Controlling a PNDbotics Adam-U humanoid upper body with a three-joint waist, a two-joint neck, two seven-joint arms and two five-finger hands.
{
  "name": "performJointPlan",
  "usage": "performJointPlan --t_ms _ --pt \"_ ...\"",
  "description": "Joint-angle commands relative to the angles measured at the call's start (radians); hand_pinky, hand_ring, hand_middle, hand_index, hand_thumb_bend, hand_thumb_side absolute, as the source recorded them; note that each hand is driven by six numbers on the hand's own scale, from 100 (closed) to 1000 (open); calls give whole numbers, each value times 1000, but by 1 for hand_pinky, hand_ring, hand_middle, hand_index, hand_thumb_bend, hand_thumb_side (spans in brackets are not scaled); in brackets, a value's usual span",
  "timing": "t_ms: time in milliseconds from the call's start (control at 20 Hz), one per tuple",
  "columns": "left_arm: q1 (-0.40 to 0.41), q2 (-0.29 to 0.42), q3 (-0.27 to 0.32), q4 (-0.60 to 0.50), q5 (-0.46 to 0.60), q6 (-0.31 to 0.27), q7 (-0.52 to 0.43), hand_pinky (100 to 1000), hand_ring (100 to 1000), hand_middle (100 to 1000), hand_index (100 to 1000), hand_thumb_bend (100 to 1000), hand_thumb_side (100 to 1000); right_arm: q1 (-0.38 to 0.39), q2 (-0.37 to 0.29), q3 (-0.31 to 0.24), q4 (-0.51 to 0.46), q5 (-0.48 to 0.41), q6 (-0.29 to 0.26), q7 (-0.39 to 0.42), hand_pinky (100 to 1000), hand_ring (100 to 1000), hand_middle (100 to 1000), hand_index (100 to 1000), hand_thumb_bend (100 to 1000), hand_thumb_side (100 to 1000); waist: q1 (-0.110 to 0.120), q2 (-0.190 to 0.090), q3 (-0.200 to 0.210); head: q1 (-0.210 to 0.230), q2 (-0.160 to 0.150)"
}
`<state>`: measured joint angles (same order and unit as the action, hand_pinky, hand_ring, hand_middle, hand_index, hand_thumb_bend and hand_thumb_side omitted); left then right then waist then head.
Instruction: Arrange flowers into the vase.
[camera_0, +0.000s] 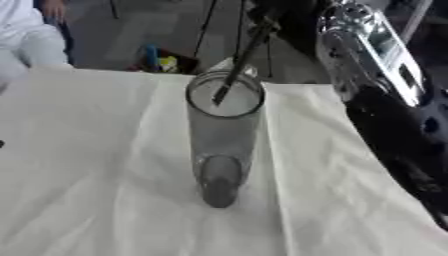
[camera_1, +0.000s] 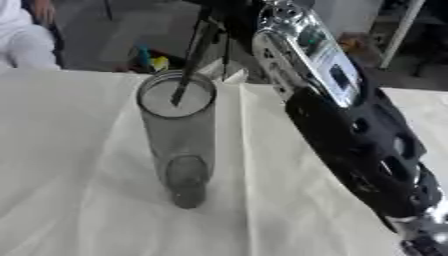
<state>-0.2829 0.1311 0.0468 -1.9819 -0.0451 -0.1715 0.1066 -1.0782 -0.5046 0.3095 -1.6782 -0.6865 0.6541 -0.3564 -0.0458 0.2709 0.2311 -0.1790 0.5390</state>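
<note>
At twelve o'clock above the glass vase (camera_0: 224, 135), the right arm (camera_1: 350, 125) lowers a dark stem (camera_0: 238, 65) into the mouth; its hand's hold cannot be told. Next: release.

The vase (camera_0: 224, 135) is clear grey glass, the stem (camera_0: 238, 64) dark, the cloth (camera_0: 87, 175) plain cream, the arm (camera_1: 350, 120) black and silver.

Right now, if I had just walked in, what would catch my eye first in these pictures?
First, the tall clear glass vase standing upright in the middle of the white cloth-covered table, with a dark flower stem slanting down into its mouth from above. Next, the robot's big black and silver right arm, which fills the right side and reaches up over the vase; its hand is out of view at the top.
</note>
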Motion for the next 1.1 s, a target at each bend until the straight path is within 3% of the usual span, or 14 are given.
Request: performJointPlan --t_ms 50,150,400,1100 --pt "-8 8 -3 -18 1 1 -1 557 682 755 904 100 1000 -28 -8 -4 1 0 8 -5 100 100 100 100 460 309 -16 -4 1 -3 -6" --pt "-7 8 -3 -18 1 2 -1 557 682 755 904 100 1000 -29 -8 0 8 10 9 -5 100 100 100 100 462 317 -17 -5 2 -4 -9" --pt "-8 7 -4 -18 2 3 -3 557 682 755 905 100 1000 -29 -10 6 27 70 5 -2 100 100 100 100 460 438 -18 -4 4 -5 -14" --pt "-10 7 -5 -18 4 3 -6 558 681 756 906 100 1000 -27 -8 21 78 247 -11 66 100 100 100 115 477 604 -20 -3 15 -8 -13"
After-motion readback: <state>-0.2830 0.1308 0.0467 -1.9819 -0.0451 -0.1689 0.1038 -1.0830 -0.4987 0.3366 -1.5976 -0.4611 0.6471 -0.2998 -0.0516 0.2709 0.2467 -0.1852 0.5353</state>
